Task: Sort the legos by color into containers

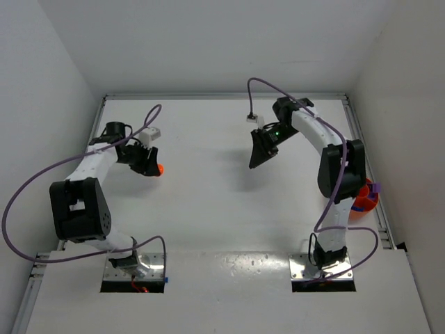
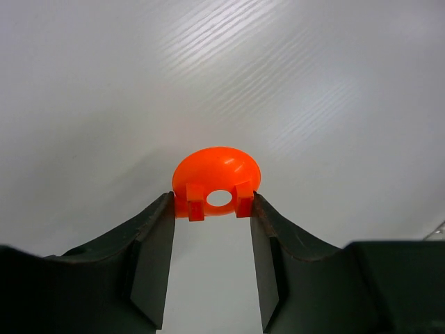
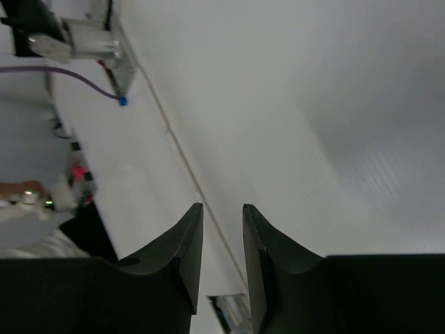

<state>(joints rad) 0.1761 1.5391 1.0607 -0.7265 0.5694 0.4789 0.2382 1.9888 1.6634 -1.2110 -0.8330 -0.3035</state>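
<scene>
White counter runs plain behind everything. Looks like the orange piece (image 2: 216, 174) is clamped at the very tips of the left jaws, so it should be carried slow and level to the orange bowl (image 1: 370, 200), well beyond the right jaws, which are parted slightly with nothing held.

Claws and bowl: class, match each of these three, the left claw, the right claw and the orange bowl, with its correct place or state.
Things:
1. left claw
2. right claw
3. orange bowl

Places or states:
A. at the right edge of the table
B. jaws slightly apart, nothing between them
C. gripping an orange round piece with a hole in it

Pairs: 1-C, 2-B, 3-A
</scene>
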